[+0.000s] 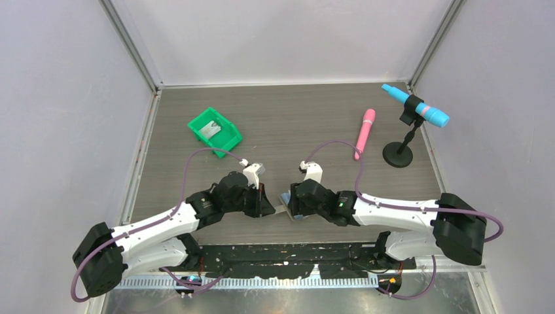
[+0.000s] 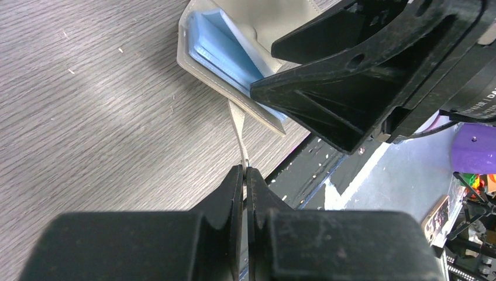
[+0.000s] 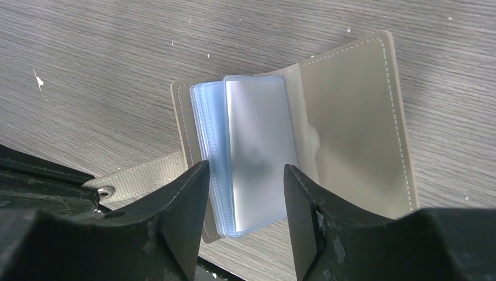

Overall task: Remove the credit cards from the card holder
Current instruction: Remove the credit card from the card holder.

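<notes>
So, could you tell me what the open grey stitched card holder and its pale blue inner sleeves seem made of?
The grey card holder cover looks like matte leather or imitation leather: white stitching rims it. The pale blue sleeves look like glossy translucent plastic, hazily reflecting light.

Grey wood-grain table [image 1: 288, 114], pale plain walls [image 1: 59, 98] on three sides, metal corner posts [image 1: 131, 46]

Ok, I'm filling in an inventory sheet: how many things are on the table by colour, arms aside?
Green: 1, bin
Pink: 1, stick
Black: 1, stand
Blue: 1, tube clipped in the stand
Grey and pale blue: 1, card holder
Grey-white: 1, flat piece in the bin
Total: 6
</notes>
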Available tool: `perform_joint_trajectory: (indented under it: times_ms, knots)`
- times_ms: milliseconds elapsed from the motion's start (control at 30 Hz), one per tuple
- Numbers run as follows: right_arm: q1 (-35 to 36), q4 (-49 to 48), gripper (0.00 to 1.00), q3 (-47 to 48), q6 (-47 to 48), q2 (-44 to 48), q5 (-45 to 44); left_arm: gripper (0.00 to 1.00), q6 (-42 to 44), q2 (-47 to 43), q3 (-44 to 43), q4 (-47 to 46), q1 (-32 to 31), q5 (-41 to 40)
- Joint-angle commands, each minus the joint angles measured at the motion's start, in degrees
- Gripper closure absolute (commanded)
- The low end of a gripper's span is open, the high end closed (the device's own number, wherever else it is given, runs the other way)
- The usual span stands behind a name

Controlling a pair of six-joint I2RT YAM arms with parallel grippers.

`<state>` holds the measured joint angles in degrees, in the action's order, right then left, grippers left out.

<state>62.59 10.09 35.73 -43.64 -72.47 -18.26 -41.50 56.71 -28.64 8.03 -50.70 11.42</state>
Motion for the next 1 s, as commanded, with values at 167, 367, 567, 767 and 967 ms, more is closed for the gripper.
perform_joint_trajectory:
  times_ms: [167, 367, 567, 767, 967]
  knots:
    - [0.2, 1.6, 0.43, -0.6, 0.5, 3.0, -3.0, 1.0, 1.5, -1.3, 0.8, -0.9, 0.2, -1.4]
    - [0.2, 1.6, 0.42, -0.5, 0.5, 1.7, -2.5, 1.0, 1.7, -1.4, 0.7, -0.5, 0.2, -1.6]
    - [0.2, 1.5, 0.42, -0.1, 0.7, 3.3, -1.7, 1.0, 2.4, -1.4, 0.6, 0.3, 0.2, -2.3]
    - [0.1, -0.3, 0.48, -0.6, 1.7, 3.9, -0.9, 1.0, 2.6, -1.1, 0.5, 0.4, 0.2, -2.3]
    - [0.1, -1.7, 0.46, -1.0, 1.2, 1.2, 0.4, 1.0, 2.6, -1.0, 0.5, 0.2, 0.2, -2.4]
